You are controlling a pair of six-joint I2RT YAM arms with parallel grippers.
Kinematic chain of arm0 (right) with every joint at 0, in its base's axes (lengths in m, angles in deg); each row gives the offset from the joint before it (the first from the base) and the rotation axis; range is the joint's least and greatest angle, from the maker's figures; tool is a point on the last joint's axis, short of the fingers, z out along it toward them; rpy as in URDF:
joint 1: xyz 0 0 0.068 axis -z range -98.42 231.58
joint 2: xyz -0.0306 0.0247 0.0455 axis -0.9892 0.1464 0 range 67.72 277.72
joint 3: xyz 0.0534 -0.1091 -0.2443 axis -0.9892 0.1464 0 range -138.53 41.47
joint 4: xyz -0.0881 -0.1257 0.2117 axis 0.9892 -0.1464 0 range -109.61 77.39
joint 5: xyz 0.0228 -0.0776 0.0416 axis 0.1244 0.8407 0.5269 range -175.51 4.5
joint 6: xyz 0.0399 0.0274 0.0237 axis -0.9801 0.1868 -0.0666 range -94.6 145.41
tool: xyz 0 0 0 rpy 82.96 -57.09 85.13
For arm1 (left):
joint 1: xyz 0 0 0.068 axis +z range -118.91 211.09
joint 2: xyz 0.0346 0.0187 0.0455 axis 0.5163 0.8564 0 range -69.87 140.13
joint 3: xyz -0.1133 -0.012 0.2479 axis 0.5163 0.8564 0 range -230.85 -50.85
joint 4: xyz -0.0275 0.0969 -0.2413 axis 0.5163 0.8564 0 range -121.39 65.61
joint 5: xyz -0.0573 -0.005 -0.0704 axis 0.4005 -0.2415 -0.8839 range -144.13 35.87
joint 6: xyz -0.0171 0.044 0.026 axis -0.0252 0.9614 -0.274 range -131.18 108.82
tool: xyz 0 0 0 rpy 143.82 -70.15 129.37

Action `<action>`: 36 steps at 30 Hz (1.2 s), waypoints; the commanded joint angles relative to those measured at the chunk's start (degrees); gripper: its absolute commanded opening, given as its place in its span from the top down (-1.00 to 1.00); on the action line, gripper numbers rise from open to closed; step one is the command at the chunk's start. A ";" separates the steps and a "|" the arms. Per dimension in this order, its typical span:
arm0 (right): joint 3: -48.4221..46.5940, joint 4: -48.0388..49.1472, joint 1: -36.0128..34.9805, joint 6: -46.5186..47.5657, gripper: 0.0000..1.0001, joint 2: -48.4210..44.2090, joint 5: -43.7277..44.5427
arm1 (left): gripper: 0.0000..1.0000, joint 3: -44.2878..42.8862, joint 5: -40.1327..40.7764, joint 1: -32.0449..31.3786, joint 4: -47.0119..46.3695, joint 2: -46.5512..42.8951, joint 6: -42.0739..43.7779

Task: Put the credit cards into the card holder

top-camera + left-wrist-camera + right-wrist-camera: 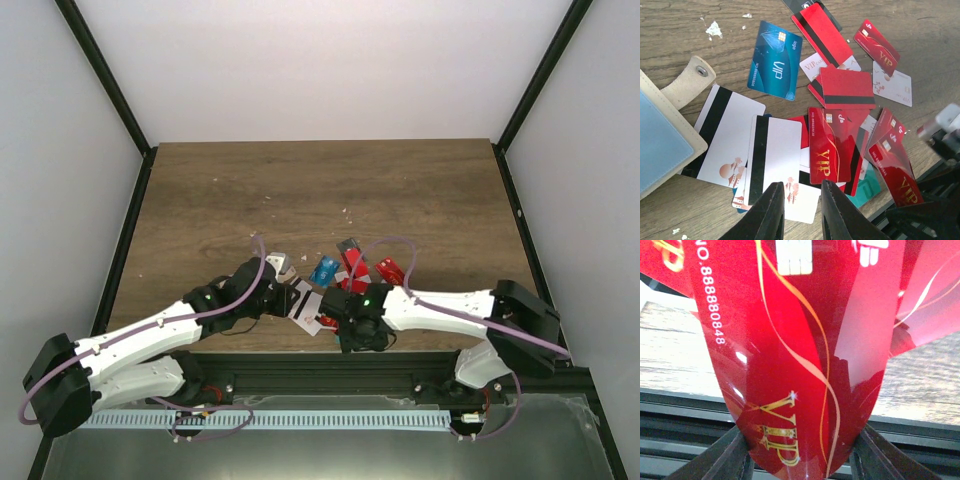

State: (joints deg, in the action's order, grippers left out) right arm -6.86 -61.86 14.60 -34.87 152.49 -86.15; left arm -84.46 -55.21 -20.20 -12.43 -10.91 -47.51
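The right gripper [800,452] clamps a red VIP card [790,365], bowing it, likely for carrying to the card holder [660,140]; the holder lies open, the credit cards [840,95] heaped just right of it; the left gripper [802,215] hovers beside it, jaws slightly parted and empty, probably to steady it.

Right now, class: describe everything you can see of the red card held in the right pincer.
The red VIP card is glossy plastic with a gold swirl, gold "VIP" lettering, a chip and white digits. The right pincer squeezes its lower edges between both fingers, so it looks bowed. It faces the wrist camera, with the wooden table behind it.
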 commanded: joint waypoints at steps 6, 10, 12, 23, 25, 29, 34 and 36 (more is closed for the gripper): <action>-3.23 -1.20 2.51 3.30 0.00 -4.44 1.99 | 0.49 0.13 -3.44 0.42 -3.19 0.82 -2.14; -4.22 1.63 3.27 5.78 -0.01 -6.65 1.61 | 0.33 2.27 -9.03 0.94 -8.75 -1.09 -4.98; -4.94 4.02 3.85 7.49 -0.01 -8.08 0.47 | 0.26 3.84 -13.75 1.77 -13.69 -2.46 -6.45; -9.16 12.06 5.77 10.27 -0.03 -11.60 -1.68 | 0.11 9.26 -28.15 6.32 -29.32 -7.48 -11.84; -9.20 12.88 5.81 10.29 -0.03 -11.79 -2.06 | 0.13 9.26 -28.06 6.43 -29.50 -7.67 -11.79; -9.44 13.69 5.81 10.42 -0.03 -11.87 -2.77 | 0.16 9.43 -26.79 6.57 -29.16 -7.84 -11.74; -9.26 14.47 5.83 10.54 -0.03 -12.03 -3.98 | 0.28 9.98 -25.33 6.97 -29.84 -7.31 -12.13; -9.08 14.76 5.81 10.44 -0.03 -12.25 -4.08 | 0.31 10.24 -24.89 7.35 -30.12 -7.04 -12.59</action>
State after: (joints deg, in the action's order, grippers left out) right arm -14.29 -48.88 20.06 -24.94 141.67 -89.47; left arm -75.30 -81.13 -13.56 -39.95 -18.21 -59.43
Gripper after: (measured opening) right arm 0.520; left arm 0.356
